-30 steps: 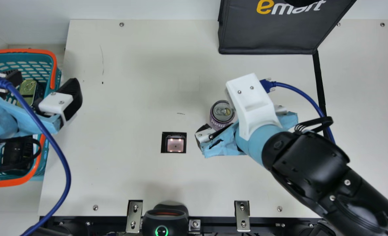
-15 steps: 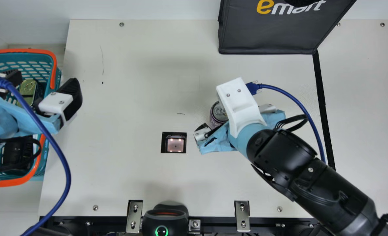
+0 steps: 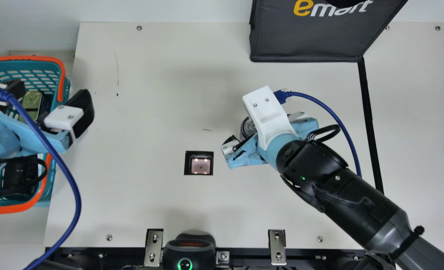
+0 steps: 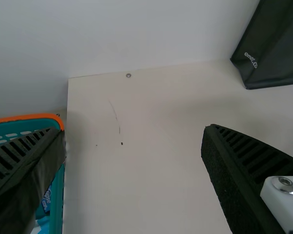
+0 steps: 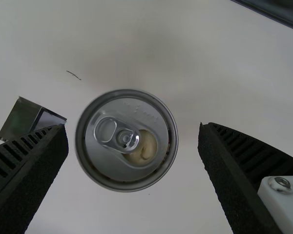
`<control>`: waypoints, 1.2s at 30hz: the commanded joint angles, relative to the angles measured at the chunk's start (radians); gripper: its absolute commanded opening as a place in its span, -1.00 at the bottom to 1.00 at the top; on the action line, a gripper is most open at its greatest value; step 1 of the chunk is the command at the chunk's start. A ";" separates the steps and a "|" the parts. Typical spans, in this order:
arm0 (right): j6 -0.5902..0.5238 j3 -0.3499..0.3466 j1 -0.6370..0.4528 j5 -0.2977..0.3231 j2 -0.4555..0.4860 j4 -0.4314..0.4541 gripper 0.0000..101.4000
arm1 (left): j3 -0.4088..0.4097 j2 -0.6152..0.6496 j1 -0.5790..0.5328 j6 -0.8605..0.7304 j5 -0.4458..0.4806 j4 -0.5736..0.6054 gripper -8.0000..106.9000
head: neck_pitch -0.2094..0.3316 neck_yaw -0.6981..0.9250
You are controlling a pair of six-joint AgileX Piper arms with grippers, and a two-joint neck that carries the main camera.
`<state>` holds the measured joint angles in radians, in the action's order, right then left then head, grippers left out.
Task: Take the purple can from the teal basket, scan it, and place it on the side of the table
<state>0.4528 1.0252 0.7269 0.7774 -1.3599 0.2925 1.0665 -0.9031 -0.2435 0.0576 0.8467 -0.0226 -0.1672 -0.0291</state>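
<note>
The purple can (image 3: 248, 129) stands upright on the cream table, partly covered by my right gripper (image 3: 244, 152) in the main view. In the right wrist view, the silver lid of the can (image 5: 127, 141) lies between the two spread fingers of my right gripper (image 5: 133, 141), with a gap at the right finger. My left gripper (image 3: 49, 95) is open over the right side of the teal basket (image 3: 27, 59). In the left wrist view my left gripper (image 4: 133, 146) holds nothing, and the basket's orange rim (image 4: 27, 117) runs beside one finger.
The scanner window (image 3: 200, 165) is set in the table, left of the can and nearer the front edge. At the back stands a dark bag (image 3: 308, 41). A green-gold can (image 3: 32, 100) lies in the basket. A black device (image 3: 189, 251) sits at the front edge.
My right arm has shifted to the left, and its wrist now covers more of the can, which stays in about the same place. The left arm has kept still.
</note>
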 commanded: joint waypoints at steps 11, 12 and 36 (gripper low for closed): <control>-0.029 -0.006 -0.017 -0.030 -0.021 -0.023 -0.05 | 0.000 0.000 0.000 0.000 0.000 0.000 0.71 | 0.029 0.002; -0.029 -0.005 -0.016 -0.030 -0.021 -0.024 -0.18 | 0.000 0.000 0.000 0.000 0.000 0.000 0.71 | 0.029 0.002; -0.062 0.165 -0.029 0.122 -0.018 -0.038 -1.00 | 0.000 0.000 0.000 0.000 0.000 0.000 0.71 | 0.029 -0.092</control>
<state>0.3892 1.1865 0.7009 0.8961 -1.3785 0.2525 1.0665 -0.9031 -0.2435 0.0576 0.8467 -0.0226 -0.1672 -0.0660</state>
